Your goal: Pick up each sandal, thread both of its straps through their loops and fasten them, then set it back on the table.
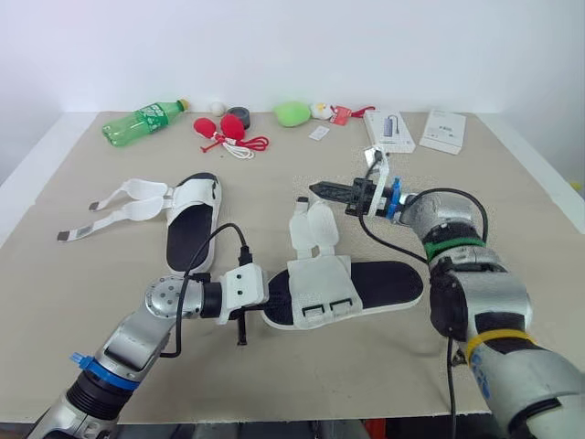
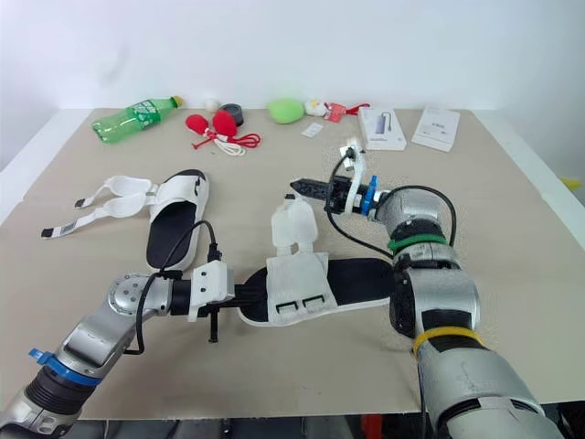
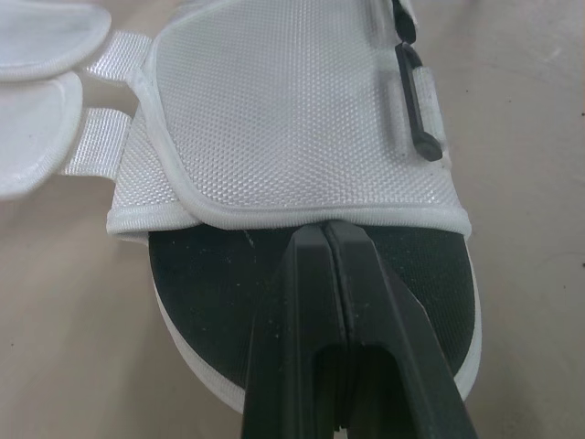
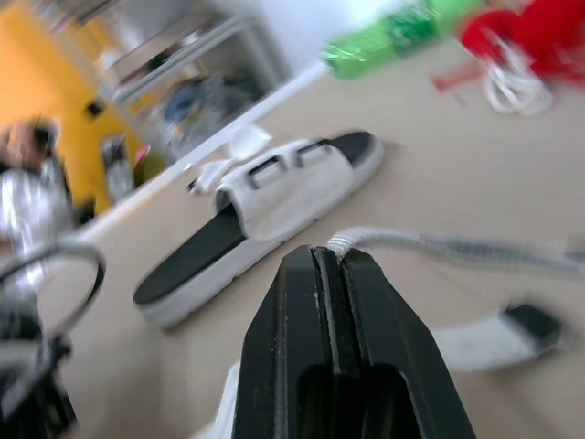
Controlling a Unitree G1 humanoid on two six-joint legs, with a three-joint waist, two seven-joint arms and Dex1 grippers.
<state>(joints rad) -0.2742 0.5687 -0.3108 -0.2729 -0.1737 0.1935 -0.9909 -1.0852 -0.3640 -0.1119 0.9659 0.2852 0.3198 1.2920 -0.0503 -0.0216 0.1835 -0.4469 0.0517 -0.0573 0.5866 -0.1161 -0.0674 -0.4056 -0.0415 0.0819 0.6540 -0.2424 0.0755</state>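
Two white sandals with black footbeds lie on the beige table (image 1: 82,293). The far sandal (image 1: 192,219) is at the left, its two straps (image 1: 114,212) spread loose to the left. The near sandal (image 1: 366,285) lies crosswise in the middle, with both straps (image 1: 313,224) unthreaded and pointing away from me and its loops (image 1: 327,309) toward me. My left gripper (image 1: 272,297) is shut, its tips on the footbed against the edge of the white upper (image 3: 302,110). My right gripper (image 1: 315,190) is shut on one of those straps.
Along the table's back edge lie a green bottle (image 1: 143,121), red items with a cord (image 1: 228,130), a black tape roll (image 1: 239,115), a green object (image 1: 292,112), and two white boxes (image 1: 389,128) (image 1: 443,128). A person (image 4: 27,183) is blurred beyond the table.
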